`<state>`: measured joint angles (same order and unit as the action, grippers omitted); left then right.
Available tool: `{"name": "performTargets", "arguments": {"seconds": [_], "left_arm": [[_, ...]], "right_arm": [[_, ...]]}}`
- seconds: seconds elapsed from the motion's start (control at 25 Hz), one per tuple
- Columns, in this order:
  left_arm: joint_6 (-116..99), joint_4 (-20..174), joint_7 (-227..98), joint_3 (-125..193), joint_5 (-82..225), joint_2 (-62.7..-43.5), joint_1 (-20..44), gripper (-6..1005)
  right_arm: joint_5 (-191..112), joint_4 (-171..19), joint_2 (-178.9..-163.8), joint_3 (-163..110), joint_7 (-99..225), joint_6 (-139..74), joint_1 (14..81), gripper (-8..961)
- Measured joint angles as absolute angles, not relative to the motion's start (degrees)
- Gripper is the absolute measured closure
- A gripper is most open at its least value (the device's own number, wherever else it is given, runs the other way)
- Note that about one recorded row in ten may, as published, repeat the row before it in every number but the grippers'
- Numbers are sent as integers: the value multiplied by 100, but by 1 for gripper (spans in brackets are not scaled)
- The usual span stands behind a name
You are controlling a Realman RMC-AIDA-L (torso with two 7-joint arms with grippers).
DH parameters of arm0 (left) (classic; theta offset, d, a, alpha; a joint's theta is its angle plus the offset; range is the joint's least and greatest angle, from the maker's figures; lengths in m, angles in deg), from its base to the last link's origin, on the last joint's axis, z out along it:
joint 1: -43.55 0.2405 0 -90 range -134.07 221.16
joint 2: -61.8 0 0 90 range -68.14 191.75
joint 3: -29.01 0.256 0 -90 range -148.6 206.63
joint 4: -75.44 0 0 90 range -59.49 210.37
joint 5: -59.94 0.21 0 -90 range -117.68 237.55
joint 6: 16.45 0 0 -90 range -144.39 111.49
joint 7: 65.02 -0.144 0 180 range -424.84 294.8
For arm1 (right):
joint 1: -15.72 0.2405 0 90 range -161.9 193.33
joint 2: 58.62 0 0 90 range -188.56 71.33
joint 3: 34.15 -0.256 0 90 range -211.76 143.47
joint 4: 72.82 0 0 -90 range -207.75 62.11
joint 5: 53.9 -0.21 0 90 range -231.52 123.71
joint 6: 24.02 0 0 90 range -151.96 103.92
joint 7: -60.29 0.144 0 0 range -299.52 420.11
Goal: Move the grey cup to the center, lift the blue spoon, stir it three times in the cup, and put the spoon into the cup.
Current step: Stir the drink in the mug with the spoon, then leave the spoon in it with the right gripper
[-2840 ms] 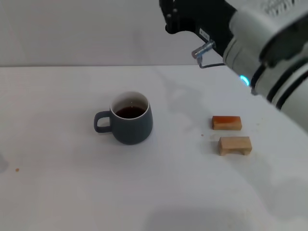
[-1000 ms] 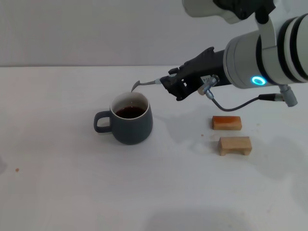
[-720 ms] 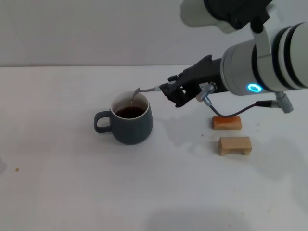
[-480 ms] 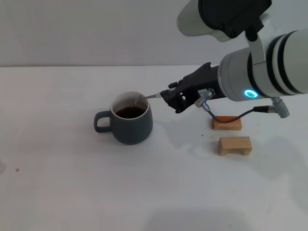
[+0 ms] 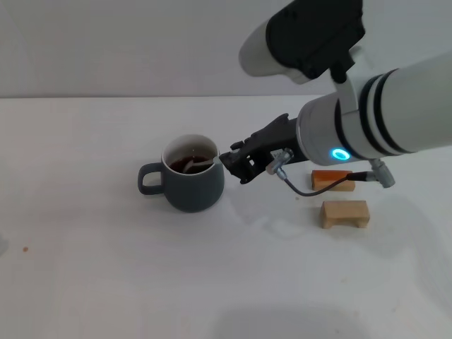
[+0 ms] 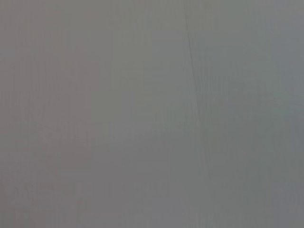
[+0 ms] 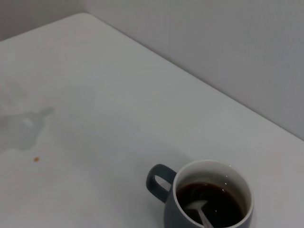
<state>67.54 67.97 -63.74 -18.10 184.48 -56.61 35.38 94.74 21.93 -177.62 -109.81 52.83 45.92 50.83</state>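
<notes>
The cup stands upright near the middle of the white counter, handle toward the robot's left, with dark liquid inside. The right hand hovers just beside its rim, clenched on the spoon, whose bowl dips into the liquid. Two wooden blocks lie to the right. The left hand is out of sight.

grey cup upright, blue spoon dipped inside
</notes>
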Motion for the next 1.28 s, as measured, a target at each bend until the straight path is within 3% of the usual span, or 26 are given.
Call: {"name": "performTargets", "arguments": {"seconds": [0.72, 1.28], "left_arm": [[6849, 6797, -6319, -1810, 18448, -5649, 3529, 1000], [6816, 6797, -6325, -1809, 18448, -5649, 3488, 1000]], "right_arm": [[9357, 1068, -17761, -10880, 5122, 3905, 5680, 791], [9419, 769, -17744, -11171, 4837, 3718, 5757, 792]]}}
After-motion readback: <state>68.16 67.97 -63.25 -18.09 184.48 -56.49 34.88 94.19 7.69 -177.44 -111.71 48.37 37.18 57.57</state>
